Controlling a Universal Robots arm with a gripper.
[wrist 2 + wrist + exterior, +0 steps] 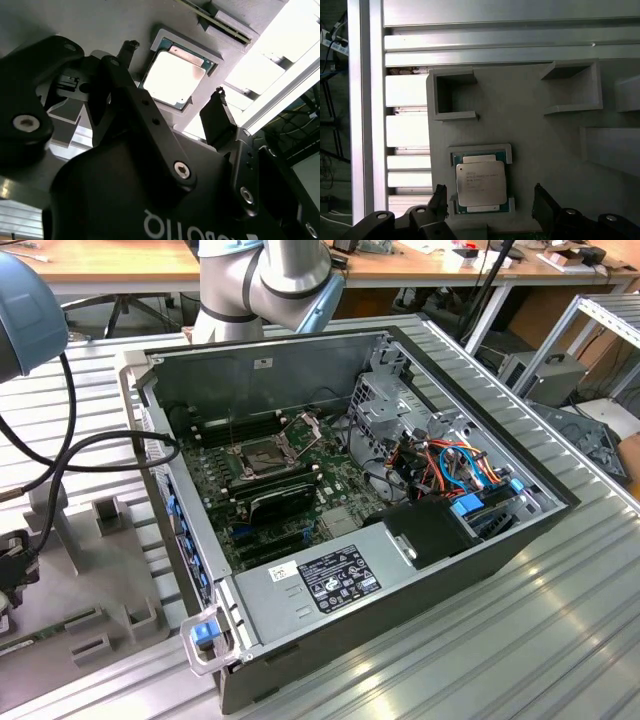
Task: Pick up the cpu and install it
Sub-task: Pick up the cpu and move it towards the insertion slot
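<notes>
- The gripper [489, 194] is hanging wide open and gripping nothing, with one finger on each side of the cpu [481, 182].
- The cpu is lying flat, metal face up, in a square recess of the grey tray [530, 115], directly under the gap between the fingers and apparently untouched.
- The tray is sitting on the bench [407, 130], beside the open computer case [450, 570].

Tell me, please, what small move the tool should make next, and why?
Probably lower straight down: the open tool hangs above the chip, one finger on each side, and the chip lies flat, not gripped, in its grey holder.
</notes>
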